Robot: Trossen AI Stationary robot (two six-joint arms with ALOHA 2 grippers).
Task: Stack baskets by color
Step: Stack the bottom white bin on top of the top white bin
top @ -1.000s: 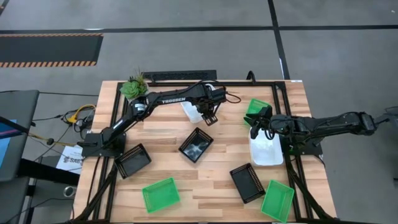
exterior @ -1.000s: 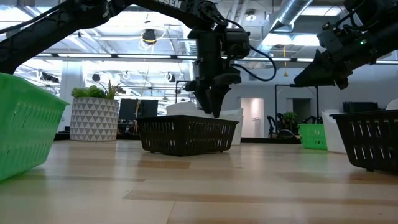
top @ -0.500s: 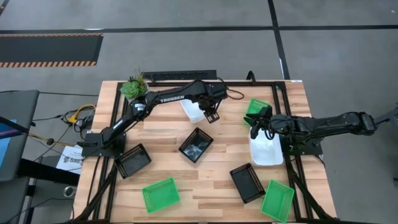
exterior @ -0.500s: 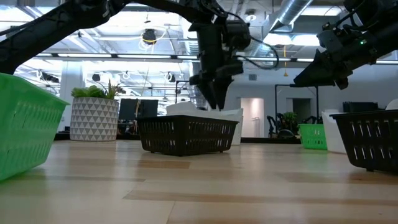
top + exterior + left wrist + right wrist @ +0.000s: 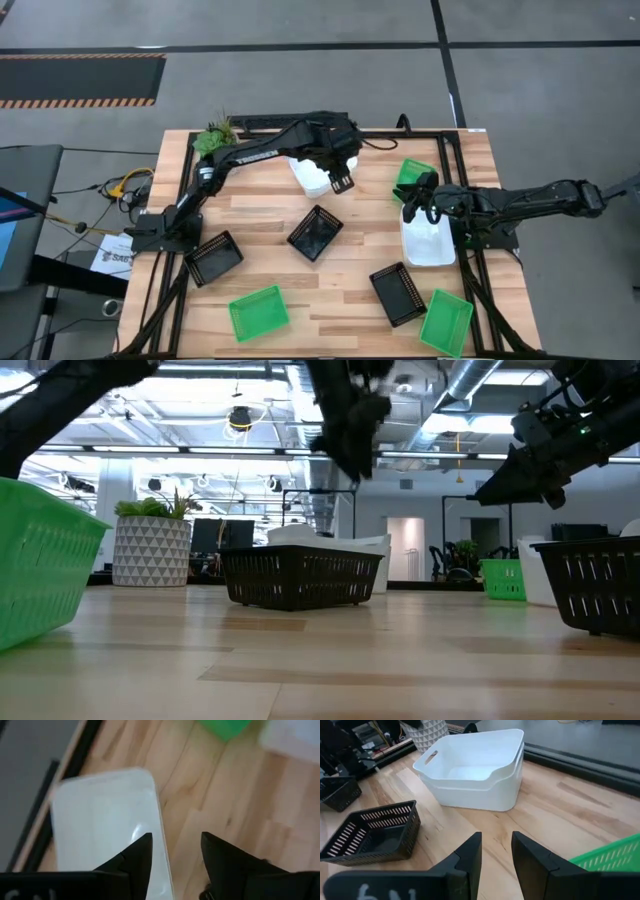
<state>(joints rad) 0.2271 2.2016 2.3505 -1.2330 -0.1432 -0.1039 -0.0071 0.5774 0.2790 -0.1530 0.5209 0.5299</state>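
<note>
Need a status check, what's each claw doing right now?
Left claw: open, empty, above the white basket.
Right claw: open, empty.

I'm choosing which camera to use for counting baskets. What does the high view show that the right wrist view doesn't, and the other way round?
Only the high view shows both arms, the third white basket beside the right gripper, two of the three green baskets and the potted plant's leaves. Only the right wrist view shows that the far white baskets are two, nested. Both show that white stack, under the left gripper, and the middle black basket.
</note>
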